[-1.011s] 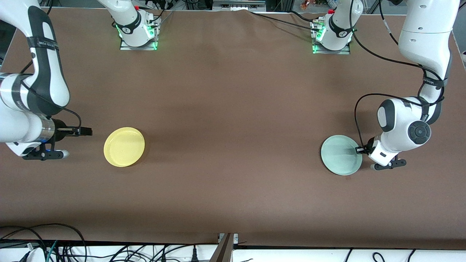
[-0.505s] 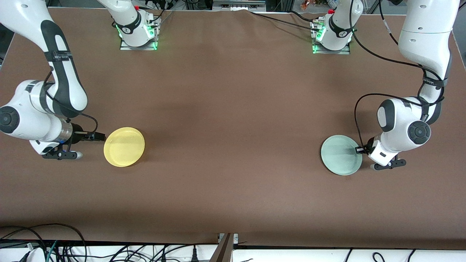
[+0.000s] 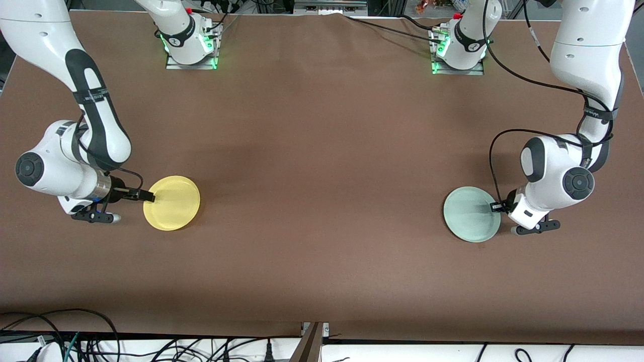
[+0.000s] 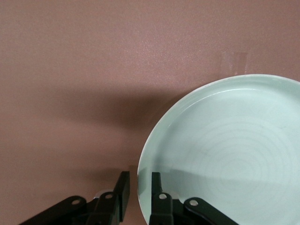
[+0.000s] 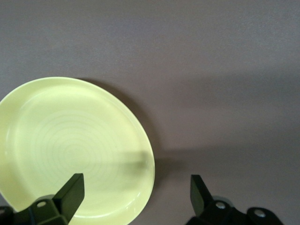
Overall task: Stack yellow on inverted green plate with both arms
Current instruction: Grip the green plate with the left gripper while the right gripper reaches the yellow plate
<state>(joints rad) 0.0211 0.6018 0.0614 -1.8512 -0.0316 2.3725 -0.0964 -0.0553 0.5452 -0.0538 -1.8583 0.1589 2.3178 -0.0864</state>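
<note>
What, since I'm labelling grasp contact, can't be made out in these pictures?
- Left wrist view: the green plate is partly cut off by the frame.
- Front view: the left gripper, at that plate's rim, is mostly hidden by its own wrist.
- Right wrist view: the open right gripper and the frame hide part of the yellow plate.

Right arm bent low at the front view's left edge, right gripper point(image 3: 147, 196) point(image 5: 136, 197) fingers spread wide, left arm folded down at right edge, left gripper point(image 3: 495, 206) point(image 4: 138, 192) fingers narrowed to a slim gap
</note>
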